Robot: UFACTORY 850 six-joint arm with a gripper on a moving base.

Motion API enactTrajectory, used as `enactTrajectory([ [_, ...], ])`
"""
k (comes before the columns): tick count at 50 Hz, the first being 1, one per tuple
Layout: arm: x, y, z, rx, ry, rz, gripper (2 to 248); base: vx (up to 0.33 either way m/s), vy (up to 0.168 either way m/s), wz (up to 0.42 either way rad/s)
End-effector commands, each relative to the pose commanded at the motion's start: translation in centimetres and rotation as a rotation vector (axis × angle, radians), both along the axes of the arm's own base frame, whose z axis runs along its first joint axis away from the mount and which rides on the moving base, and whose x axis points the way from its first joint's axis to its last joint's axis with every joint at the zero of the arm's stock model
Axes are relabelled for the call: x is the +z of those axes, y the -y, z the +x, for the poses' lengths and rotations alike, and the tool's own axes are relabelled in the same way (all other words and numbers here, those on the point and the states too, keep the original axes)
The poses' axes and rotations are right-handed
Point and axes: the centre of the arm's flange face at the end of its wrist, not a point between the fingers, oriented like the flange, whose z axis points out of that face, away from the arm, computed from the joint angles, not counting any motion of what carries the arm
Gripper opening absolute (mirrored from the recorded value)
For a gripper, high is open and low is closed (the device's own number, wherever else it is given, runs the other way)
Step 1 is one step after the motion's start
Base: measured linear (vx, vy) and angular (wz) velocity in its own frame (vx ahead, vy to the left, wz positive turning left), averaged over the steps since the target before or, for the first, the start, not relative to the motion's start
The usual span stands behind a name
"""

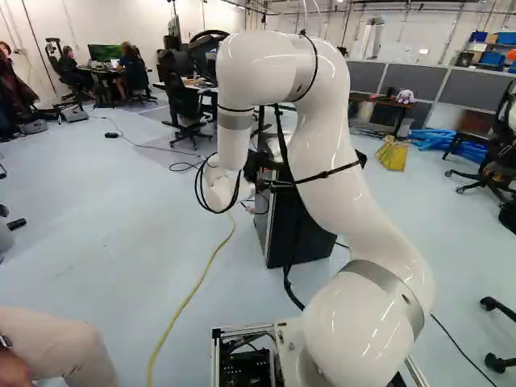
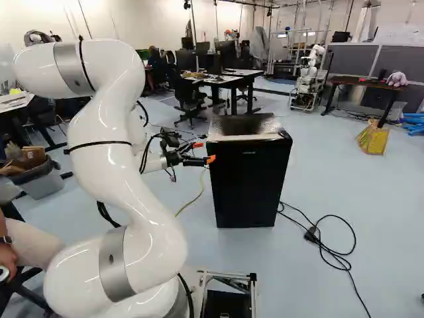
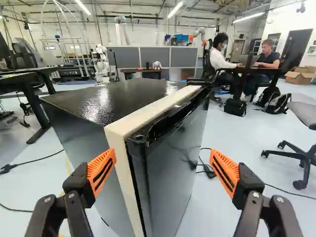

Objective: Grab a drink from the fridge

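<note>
The fridge (image 2: 248,185) has a textured, glossy black top (image 3: 138,95) and a reflective dark door (image 3: 170,173); the pale strip (image 3: 123,129) is matt. The arm (image 2: 109,156) is glossy white with metallic grey bands (image 2: 116,262), the orange pads (image 3: 102,169) are matt, and the floor (image 2: 371,212) is smooth.

No lettering, label or number can be read here.
A small pale mark sits high on the front of the black fridge (image 2: 249,185) in the right base view, too tiny to make out. A monitor (image 1: 105,53) shows green at the upper left of the left base view, and any wording on it is too small to tell.
</note>
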Motion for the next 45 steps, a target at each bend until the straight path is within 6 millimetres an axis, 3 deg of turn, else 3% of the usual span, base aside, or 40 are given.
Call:
enactTrajectory([
  [19, 0.0, 1.0, 0.2, -0.021, -0.001, -0.001, 247, 0.0, 0.0, 0.0],
  [45, 0.0, 2.7, -0.9, -0.044, -0.021, -0.01, 247, 0.0, 0.0, 0.0],
])
